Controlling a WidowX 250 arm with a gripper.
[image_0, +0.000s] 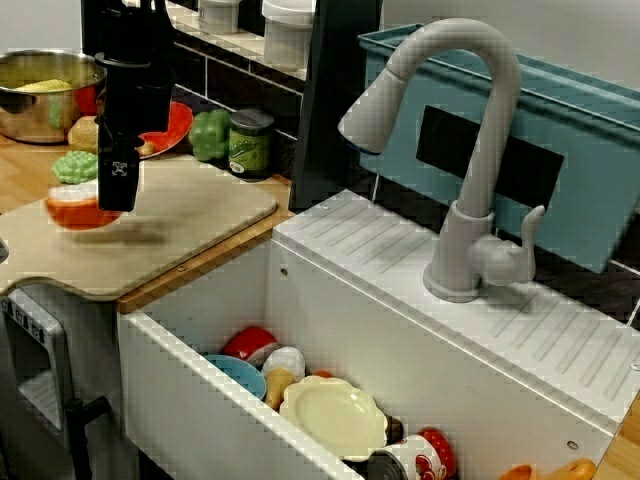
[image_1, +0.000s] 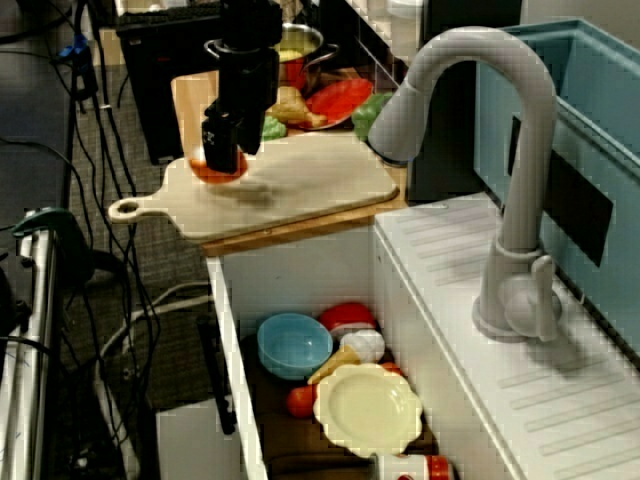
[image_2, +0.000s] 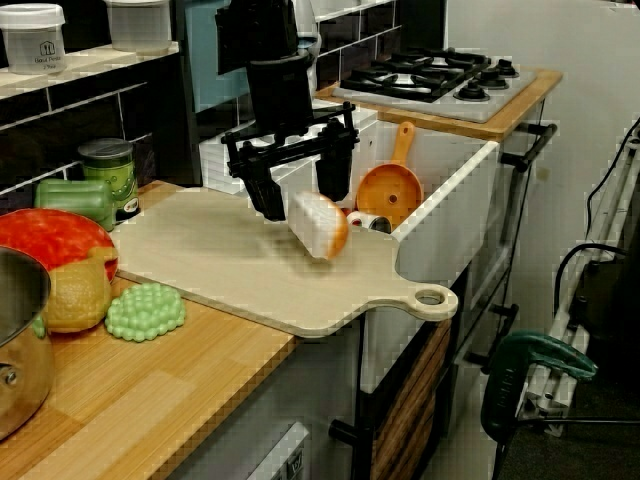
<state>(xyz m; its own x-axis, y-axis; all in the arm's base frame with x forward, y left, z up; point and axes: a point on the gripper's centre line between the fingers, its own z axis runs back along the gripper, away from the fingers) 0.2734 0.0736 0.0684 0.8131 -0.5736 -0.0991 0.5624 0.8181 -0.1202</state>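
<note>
Orange and white, the toy piece (image_2: 322, 228) sits tilted over the wooden board (image_2: 240, 275). In the view toward the stove (image_2: 440, 75) we find it at about 2 o'clock from the board's middle. In the view facing the tap (image_0: 470, 150) it is at about 9 o'clock.

The black claw (image_2: 303, 203) hangs directly above the piece. Its jaws stand spread wide, released. One fingertip (image_2: 335, 190) is just over the piece, and the other (image_2: 270, 205) is beside it at 9 o'clock. The piece is blurred and throws a shadow on the board, so we cannot tell whether it rests on the wood or hangs just above it.

Surroundings, read from the piece in the view toward the stove:
- **8 o'clock:** on the bare counter off the board, a green knobbly toy (image_2: 146, 311) lies just beside a yellow one (image_2: 75, 295). The yellow one lies against a red plate (image_2: 45, 240), and a steel pot (image_2: 15, 340) stands at the frame's edge.
- **10 o'clock:** a green pepper (image_2: 70, 200) and a can (image_2: 108, 170) stand against the dark tiled wall.
- **3 o'clock:** the white sink (image_2: 450, 230) holds an orange pan (image_2: 390, 190).

In the view facing the tap, we also see a pale yellow dish (image_0: 333, 415) and a blue bowl (image_0: 235, 375) in the sink, among red-and-white items.
</note>
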